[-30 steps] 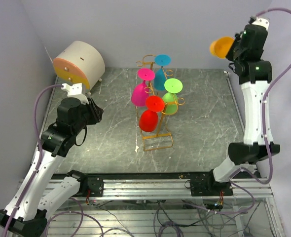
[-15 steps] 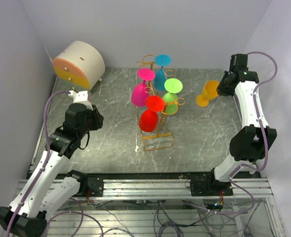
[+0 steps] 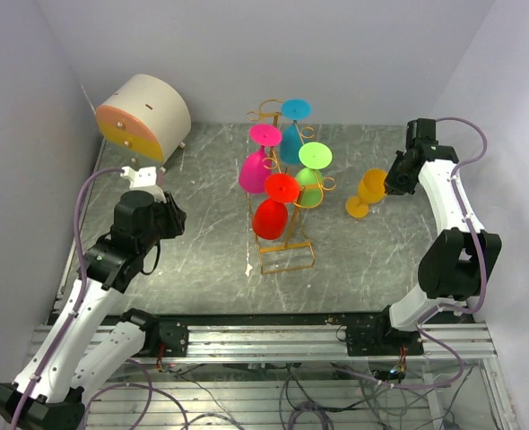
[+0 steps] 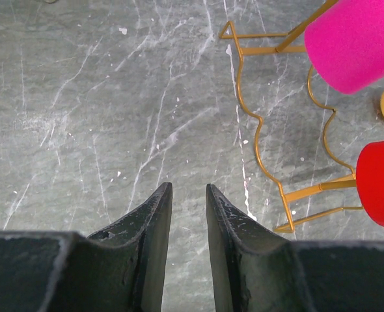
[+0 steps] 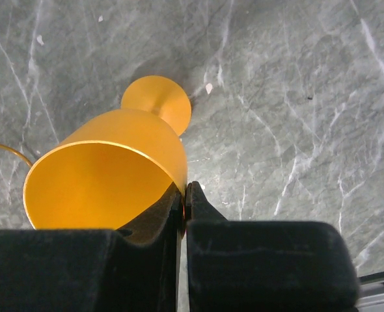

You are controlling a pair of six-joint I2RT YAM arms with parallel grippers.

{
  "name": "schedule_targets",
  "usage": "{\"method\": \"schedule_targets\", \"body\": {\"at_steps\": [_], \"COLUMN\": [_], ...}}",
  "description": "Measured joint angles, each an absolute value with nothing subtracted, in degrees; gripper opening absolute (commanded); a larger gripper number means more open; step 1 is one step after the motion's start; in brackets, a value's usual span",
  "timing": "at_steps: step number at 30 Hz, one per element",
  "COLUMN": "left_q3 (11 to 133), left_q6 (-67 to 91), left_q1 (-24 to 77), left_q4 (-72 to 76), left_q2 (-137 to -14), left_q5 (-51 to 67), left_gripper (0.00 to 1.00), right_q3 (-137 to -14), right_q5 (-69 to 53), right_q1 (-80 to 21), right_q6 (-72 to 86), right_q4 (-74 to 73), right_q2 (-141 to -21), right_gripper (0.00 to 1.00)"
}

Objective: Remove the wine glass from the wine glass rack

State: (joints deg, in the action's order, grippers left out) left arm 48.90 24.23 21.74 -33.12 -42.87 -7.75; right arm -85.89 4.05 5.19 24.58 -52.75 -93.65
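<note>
My right gripper (image 3: pixel 392 177) (image 5: pixel 184 188) is shut on the rim of an orange wine glass (image 3: pixel 368 190) (image 5: pixel 114 169), one finger inside the bowl and one outside. The glass hangs tilted, foot down, low over the table to the right of the wine glass rack (image 3: pixel 287 255). I cannot tell whether its foot touches the table. The golden wire rack still carries pink (image 3: pixel 254 170), red (image 3: pixel 271 218), green (image 3: pixel 309 190) and blue (image 3: pixel 291 143) glasses upside down. Left of the rack, my left gripper (image 3: pixel 173 215) (image 4: pixel 187 188) is open and empty above the marble, with the rack's base (image 4: pixel 263 162) to its right.
A beige drum with an orange face (image 3: pixel 143 116) lies at the back left corner. Grey walls close in the table on the left, back and right. A metal rail (image 3: pixel 264 336) runs along the near edge.
The right arm swung down from high at the back right, bringing the orange glass low beside the rack. The left arm shifted only slightly.
</note>
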Motion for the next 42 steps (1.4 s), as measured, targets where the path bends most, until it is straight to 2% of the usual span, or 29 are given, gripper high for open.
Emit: {"method": "schedule_targets", "body": {"at_steps": [2, 9, 19, 23, 27, 33, 38, 42], "left_q3": [48.9, 48.9, 48.9, 48.9, 48.9, 48.88, 48.88, 48.88], "left_q6": [24.23, 24.23, 24.27, 24.29, 24.45, 24.49, 24.56, 24.82], "left_q1": [21.74, 21.74, 21.76, 21.76, 21.8, 21.85, 21.87, 21.87], "left_q4": [-33.17, -33.63, -34.17, -34.28, -34.61, -34.63, -34.63, -34.65], "left_q2": [-42.46, -42.26, -41.89, -42.11, -41.98, -40.56, -39.79, -39.86], "left_q5": [-7.75, -7.75, -7.79, -7.97, -8.49, -8.86, -9.02, -9.3], "left_gripper": [0.38, 0.38, 0.38, 0.38, 0.38, 0.38, 0.38, 0.38], "right_q3": [-85.17, -84.97, -88.03, -89.17, -91.68, -96.53, -95.92, -93.97], "right_q5": [4.1, 5.65, 8.19, 6.57, -0.34, -17.12, -34.04, -41.23], "right_q1": [4.45, 2.13, 1.69, 1.13, 0.64, 0.64, 0.34, -1.41], "right_q6": [24.64, 24.69, 24.67, 24.56, 24.53, 26.7, 30.39, 32.03], "right_q4": [-52.53, -52.42, -52.69, -52.77, -51.77, -45.43, -39.13, -36.47], "right_q2": [-93.56, -93.58, -93.43, -90.72, -85.58, -80.97, -81.76, -82.98], "right_gripper": [0.0, 0.13, 0.23, 0.33, 0.39, 0.4, 0.4, 0.4]}}
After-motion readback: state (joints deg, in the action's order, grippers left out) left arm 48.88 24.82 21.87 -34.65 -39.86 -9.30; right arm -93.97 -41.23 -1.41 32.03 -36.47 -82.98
